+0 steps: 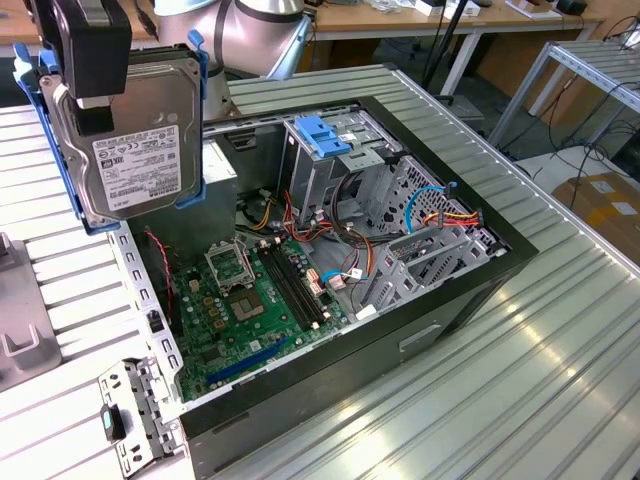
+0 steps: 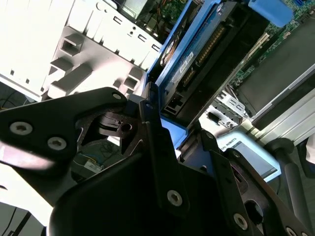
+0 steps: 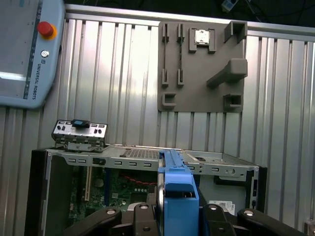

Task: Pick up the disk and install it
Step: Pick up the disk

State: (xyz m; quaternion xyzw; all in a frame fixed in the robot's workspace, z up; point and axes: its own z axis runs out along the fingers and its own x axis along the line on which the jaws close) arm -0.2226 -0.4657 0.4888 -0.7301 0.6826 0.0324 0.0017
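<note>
The disk [image 1: 135, 140], a grey-metal drive in a light-blue carrier, hangs upright in the air at the exterior view's left. It is above the far-left corner of the open computer case [image 1: 455, 300]. My gripper [image 1: 93, 95] is shut on its upper part, black fingers on both flat faces. In the second wrist view the disk's connector edge [image 2: 197, 54] runs away from the gripper [image 2: 179, 135]. In the first wrist view the carrier's blue edge [image 3: 179, 194] stands between the black fingers [image 3: 142, 219], above the case.
Inside the case lie a green motherboard [image 1: 250, 290], a metal drive cage with a bright-blue latch [image 1: 325, 135] and coloured cables [image 1: 445, 215]. A loose port bracket [image 1: 130, 415] sits by the case corner. A grey fixture plate [image 3: 202, 64] and a teach pendant [image 3: 29, 49] lie on the slatted table.
</note>
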